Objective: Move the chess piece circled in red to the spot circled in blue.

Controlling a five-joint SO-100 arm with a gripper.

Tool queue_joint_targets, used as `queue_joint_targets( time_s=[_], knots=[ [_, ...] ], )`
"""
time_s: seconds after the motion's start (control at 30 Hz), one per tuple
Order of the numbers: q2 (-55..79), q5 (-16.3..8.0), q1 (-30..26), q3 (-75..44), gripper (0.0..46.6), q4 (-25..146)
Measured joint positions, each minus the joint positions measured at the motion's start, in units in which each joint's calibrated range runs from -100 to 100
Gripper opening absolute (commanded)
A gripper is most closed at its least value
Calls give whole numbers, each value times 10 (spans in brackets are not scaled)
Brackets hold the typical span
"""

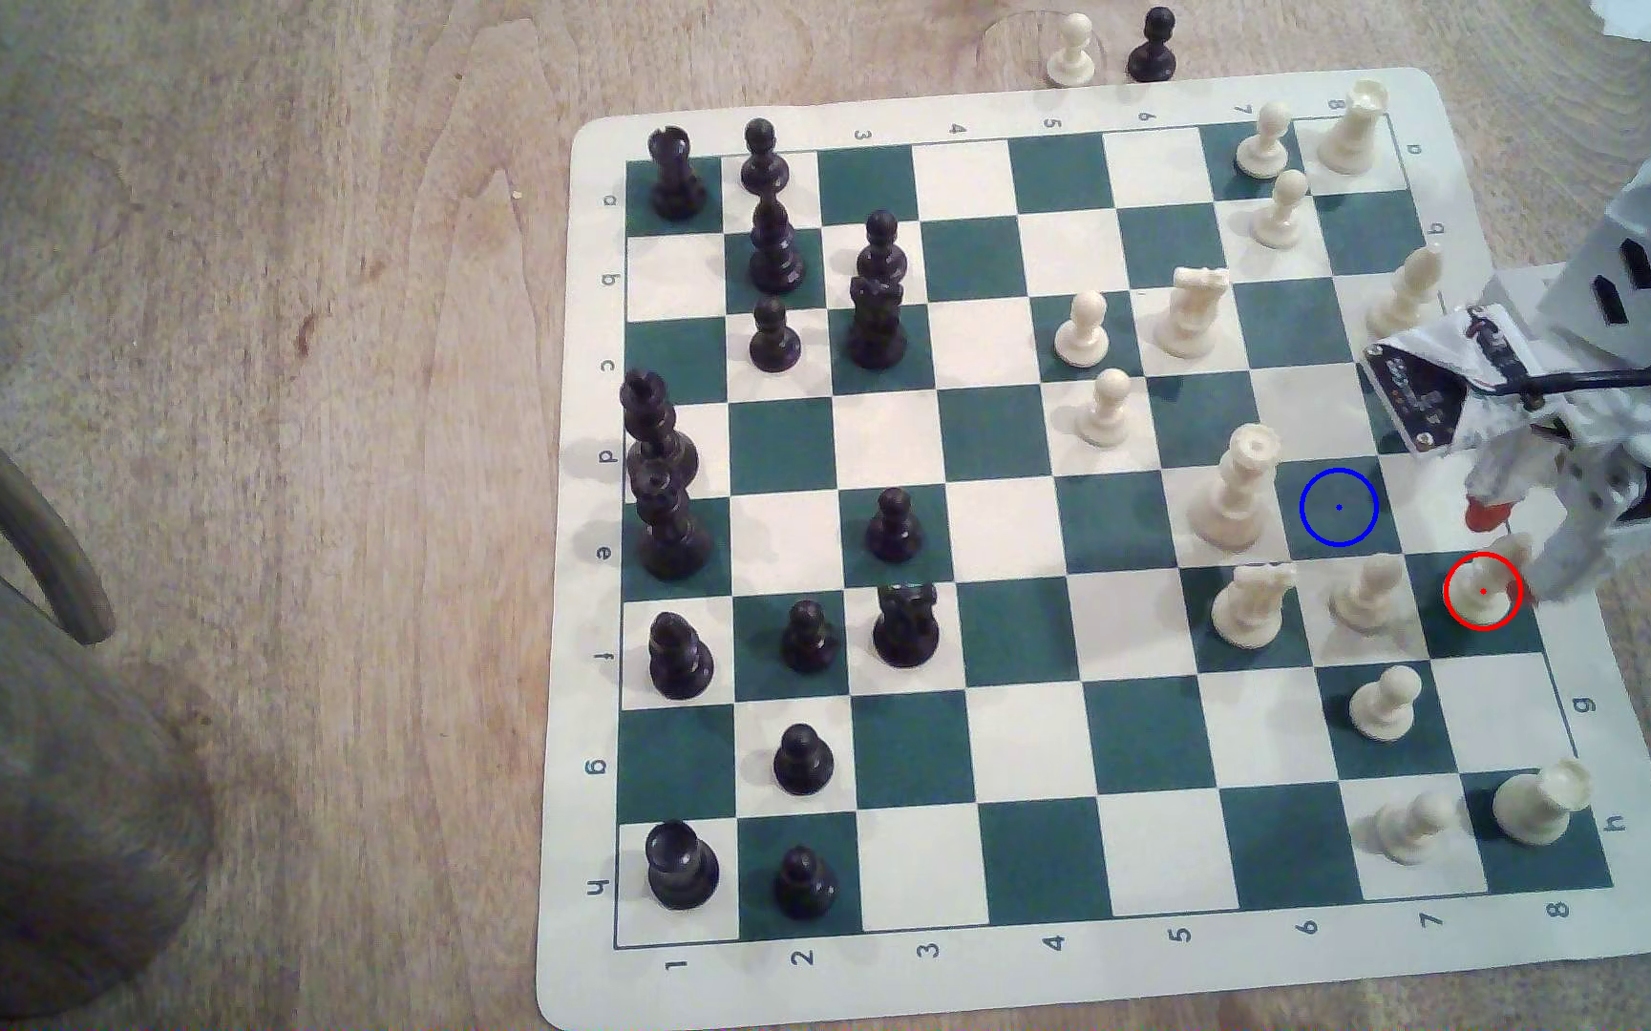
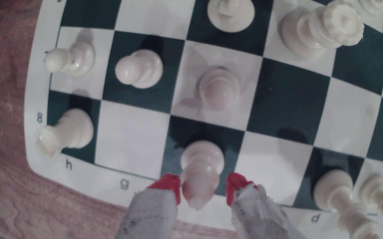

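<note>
Bishop [image 1: 1484,585] sits on its dark green square at the board's [image 1: 1029,99] edge, on the exterior view's right, with the red ring around its base. The gripper [image 2: 203,187] is right over it, and in the wrist view the two red-tipped fingers [image 2: 168,185] are spread apart with the bishop's pointed top in the gap between them. One tip looks close to touching the piece, the other has a bit of air, so nothing is pinched yet as far as I can tell.

Stuff that could go sideways from here:

- The piece isn't centred in the gap, so closing might shove it over or tip it before both sides bite. The top is tapered and slick too, so a high grip could squirt it out.
- The blue-ringed square [image 1: 1338,507] is near, one diagonal step in, but a pawn [image 1: 1367,595] stands just beside the bishop and a tall crowned piece [image 1: 1233,491] is next to the target. A low carry could clip either one.
- Setting it down off-centre might bump that tall neighbour.
</note>
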Motion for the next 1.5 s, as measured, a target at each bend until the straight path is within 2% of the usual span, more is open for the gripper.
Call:
queue_joint_targets(
  time_s=[0.27, 0.5, 0.67, 0.83, 1.03, 1.27, 1.5],
  knots=[
    [-6, 0, -3, 3, 2, -2],
    [-32, 4, -2, 3, 2, 31],
    [-47, 13, 1, -46, 2, 76],
    [-48, 21, 24, -144, 2, 146],
    [-28, 54, 91, -293, 2, 222],
    [34, 71, 133, -299, 2, 190],
    [134, 89, 167, -239, 2, 95]
  ],
)
